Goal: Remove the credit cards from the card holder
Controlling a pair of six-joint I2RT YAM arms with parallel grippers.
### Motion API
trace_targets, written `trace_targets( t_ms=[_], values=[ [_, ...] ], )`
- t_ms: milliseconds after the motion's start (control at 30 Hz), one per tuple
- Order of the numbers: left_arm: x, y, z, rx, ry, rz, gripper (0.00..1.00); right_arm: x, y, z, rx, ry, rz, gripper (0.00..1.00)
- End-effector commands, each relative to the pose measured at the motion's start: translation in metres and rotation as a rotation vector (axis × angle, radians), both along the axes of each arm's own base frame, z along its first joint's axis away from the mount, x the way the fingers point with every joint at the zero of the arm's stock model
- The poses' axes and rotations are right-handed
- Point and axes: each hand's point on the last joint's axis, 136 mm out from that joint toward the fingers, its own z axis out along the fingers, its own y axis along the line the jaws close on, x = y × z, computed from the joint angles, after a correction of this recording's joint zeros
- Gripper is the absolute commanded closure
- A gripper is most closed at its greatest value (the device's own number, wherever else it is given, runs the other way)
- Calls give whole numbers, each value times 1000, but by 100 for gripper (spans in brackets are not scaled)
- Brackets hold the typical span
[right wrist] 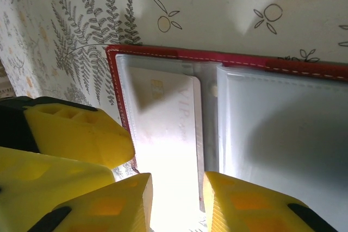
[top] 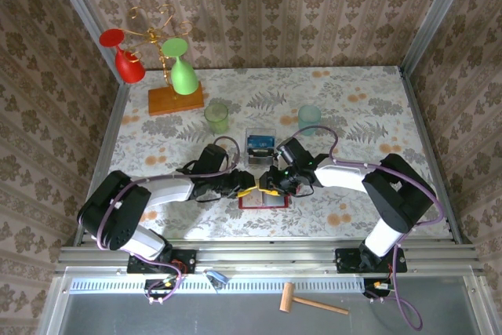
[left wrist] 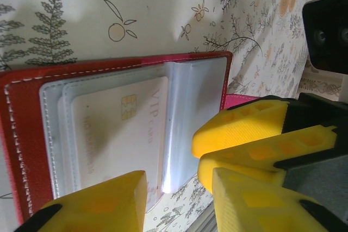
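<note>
Partly open, the left claw [left wrist: 179, 180] sits low over an edge of the red wallet [left wrist: 22, 134], which lies flat & unfolded on the flowery table [top: 353, 107], front-centre, just ahead of the two arm bases. The gap betw. its yellow fingers [left wrist: 103, 205] is narrow but plain to see, and the end of a clear plastic pocket [left wrist: 193, 101], curled up a bit, lies in that gap. Nothing looks pinched, as far as the left wrist view shows. The right claw [right wrist: 178, 180] faces it from the other side, nose to nose w/ the left claw in the top view, tips close together at the wallet. Its jaws are also only part open, w/ a slim gap, and the lower edge of a pale card [right wrist: 168, 134] runs into that gap. No firm hold is visible, since the tips don't look pressed on it. That card has a gold chip and faint "VIP card" lettering, and it's tucked in the pocket stack at one end of the wallet, close to the white-stitched red rim. Behind the wallet, toward the back wall, stands a small clear box [top: 260, 145] w/ sth blue inside, near but apart. Further back are a green cup [top: 216, 118] and a pale teal cup [top: 309, 118], one on either side of the box. At back left is a wooden-based rack [top: 176, 100] w/ a red & a green wine glass hanging from it. A small wooden mallet [top: 312, 302] lies on the front ledge, off the table.
</note>
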Motion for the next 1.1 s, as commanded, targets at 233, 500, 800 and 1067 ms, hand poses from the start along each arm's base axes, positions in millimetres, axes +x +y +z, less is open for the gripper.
trace_targets(
  t_ms=[233, 500, 800, 1067],
  values=[
    [0, 1, -14, 29, 6, -16, 75, 2, 4, -3, -30, 2, -3, 75],
    [-5, 11, -19, 103, 4, -35, 81, 4, 9, -4, -31, 5, 7, 82],
    [-7, 15, -22, 123, 7, -34, 83, 5, 16, -7, -32, 14, 17, 83],
    [-7, 15, -21, 123, 7, -34, 83, 5, 17, -13, -36, 28, 22, 81]
  ],
)
